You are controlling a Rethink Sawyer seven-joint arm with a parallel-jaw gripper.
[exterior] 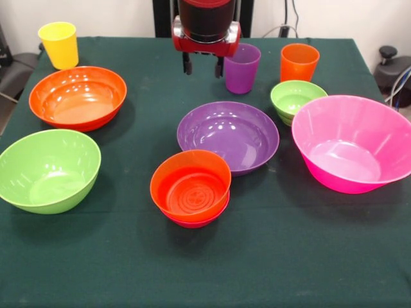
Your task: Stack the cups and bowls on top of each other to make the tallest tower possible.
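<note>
You have barely begun: only one nesting is done, and everything else on the table (192,276) stands alone.

The huge pink bowl (353,144) sits at the right edge, empty. The large lime green bowl (48,170) lies at the left edge, the large orange bowl (77,96) behind it toward the far left corner, and the purple bowl (228,136) in the middle of the table. None of these carries anything.

The tower (191,188) stands just in front of the purple bowl, toward the near edge: a small orange bowl (191,183) nested in the small red-magenta bowl (196,220), of which only the lower rim shows. That is its whole height so far.

The small green bowl (297,99) waits between the purple and pink bowls, nearer the far edge. The three cups are unstacked along the far edge: the yellow cup (59,43) at the far left corner, the purple cup (241,67) near the middle, the orange cup (299,62) to its right.

Your gripper (201,65) hangs over the far edge just beside the purple cup, its fingers spread apart and holding nothing. By my judgement, eight pieces remain to add.
</note>
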